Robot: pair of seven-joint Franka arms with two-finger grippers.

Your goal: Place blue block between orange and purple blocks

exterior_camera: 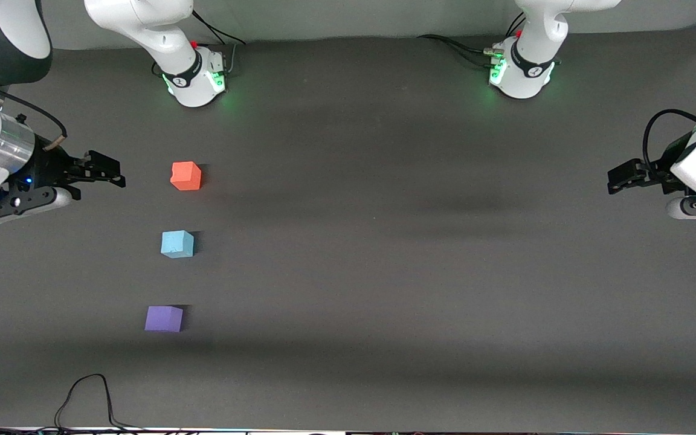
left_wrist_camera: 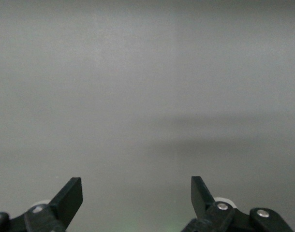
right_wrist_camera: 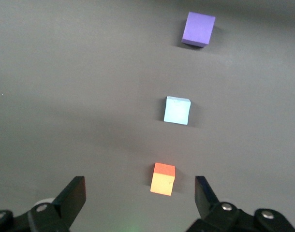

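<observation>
The orange block [exterior_camera: 186, 176], the blue block [exterior_camera: 177, 244] and the purple block [exterior_camera: 164, 318] stand in a row on the dark table, toward the right arm's end. The blue block is in the middle, with the orange one farther from the front camera and the purple one nearer. My right gripper [exterior_camera: 111, 171] is open and empty, beside the orange block and apart from it. Its wrist view shows the orange block [right_wrist_camera: 163, 179], the blue block [right_wrist_camera: 177, 110] and the purple block [right_wrist_camera: 199, 29] past its gripper [right_wrist_camera: 140, 189]. My left gripper [exterior_camera: 618, 179] is open and empty at the left arm's end; its wrist view shows only its gripper [left_wrist_camera: 137, 189] over bare table.
The two arm bases [exterior_camera: 194, 78] [exterior_camera: 520, 75] stand at the table's edge farthest from the front camera. A black cable [exterior_camera: 85, 399] loops on the table near the edge nearest the front camera.
</observation>
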